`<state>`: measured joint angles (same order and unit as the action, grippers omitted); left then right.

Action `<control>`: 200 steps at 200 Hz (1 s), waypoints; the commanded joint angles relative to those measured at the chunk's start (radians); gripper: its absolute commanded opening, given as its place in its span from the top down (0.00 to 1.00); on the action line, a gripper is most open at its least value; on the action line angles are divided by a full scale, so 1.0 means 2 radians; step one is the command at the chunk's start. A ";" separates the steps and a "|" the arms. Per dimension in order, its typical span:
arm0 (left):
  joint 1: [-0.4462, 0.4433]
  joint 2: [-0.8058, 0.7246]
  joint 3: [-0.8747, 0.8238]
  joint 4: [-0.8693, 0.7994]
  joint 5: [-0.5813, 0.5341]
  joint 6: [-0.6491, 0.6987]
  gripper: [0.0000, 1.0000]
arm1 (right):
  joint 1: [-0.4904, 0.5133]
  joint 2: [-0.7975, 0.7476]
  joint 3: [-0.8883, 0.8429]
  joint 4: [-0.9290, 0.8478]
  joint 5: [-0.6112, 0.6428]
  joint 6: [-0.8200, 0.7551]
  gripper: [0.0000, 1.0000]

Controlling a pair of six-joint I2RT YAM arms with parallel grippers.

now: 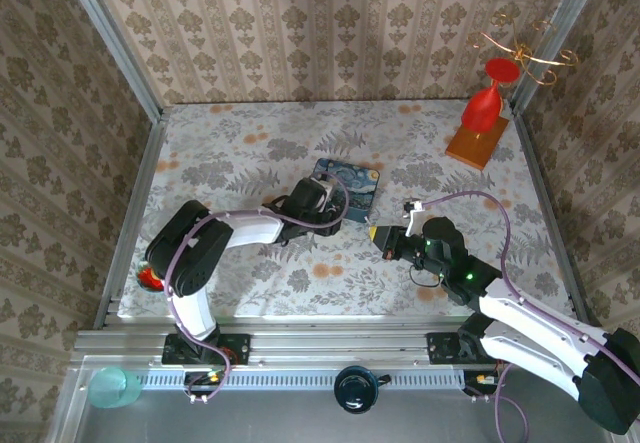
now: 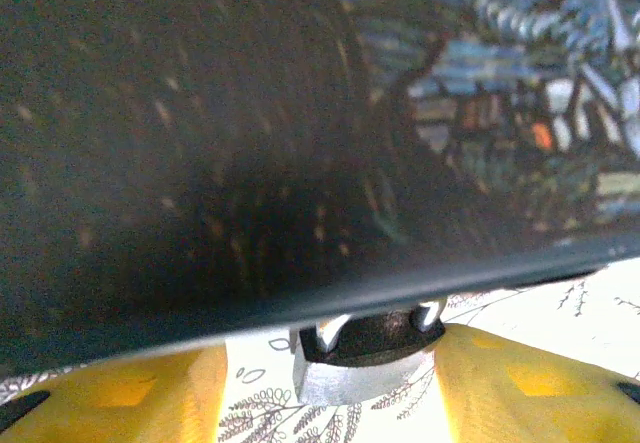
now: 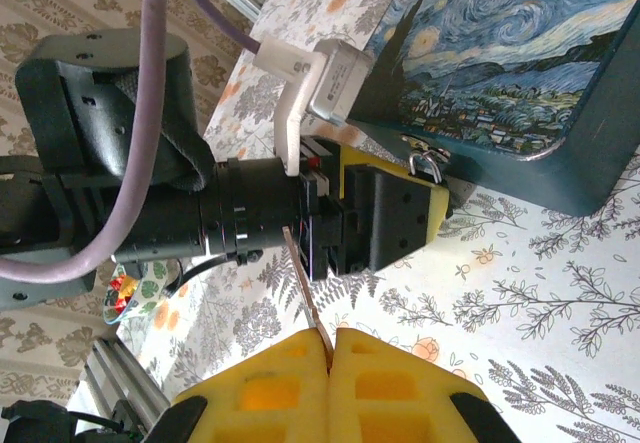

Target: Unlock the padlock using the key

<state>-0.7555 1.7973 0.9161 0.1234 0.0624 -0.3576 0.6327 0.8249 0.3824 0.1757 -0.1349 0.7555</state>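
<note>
The padlock (image 2: 368,345) hangs at the near wall of the tin (image 3: 500,73), flanked by the left pincer (image 2: 335,368); whether it is clamped cannot be told. The right pincer (image 3: 331,348), pressed together on the key (image 3: 305,288), is near. The key's long axis aims to one side of the padlock, so realignment is likely needed.

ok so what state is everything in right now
tin: lid closed
padlock: shackle shut, hanging at the tin's front, no key in it
left gripper: open, fingers either side of the padlock
right gripper: shut on the key
key: blade sticking out of the right gripper, clear of the padlock
</note>
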 commanded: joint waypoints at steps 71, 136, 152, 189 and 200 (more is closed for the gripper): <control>0.012 0.013 -0.015 0.072 0.088 0.005 0.63 | -0.003 0.007 0.003 -0.002 -0.001 0.000 1.00; 0.013 0.029 -0.038 0.110 0.091 -0.014 0.60 | -0.003 0.031 0.011 0.011 -0.008 0.001 1.00; 0.016 0.037 -0.040 0.122 0.098 -0.020 0.60 | -0.003 0.033 0.011 0.013 -0.010 0.002 1.00; 0.024 0.044 -0.048 0.151 0.118 -0.036 0.73 | -0.003 0.036 0.011 0.012 -0.011 0.003 1.00; 0.030 0.042 -0.051 0.160 0.124 -0.048 0.78 | -0.003 0.038 0.011 0.012 -0.011 0.006 1.00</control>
<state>-0.7158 1.8606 0.8391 0.3870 0.2600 -0.4053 0.6327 0.8925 0.3824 0.1761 -0.1421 0.7586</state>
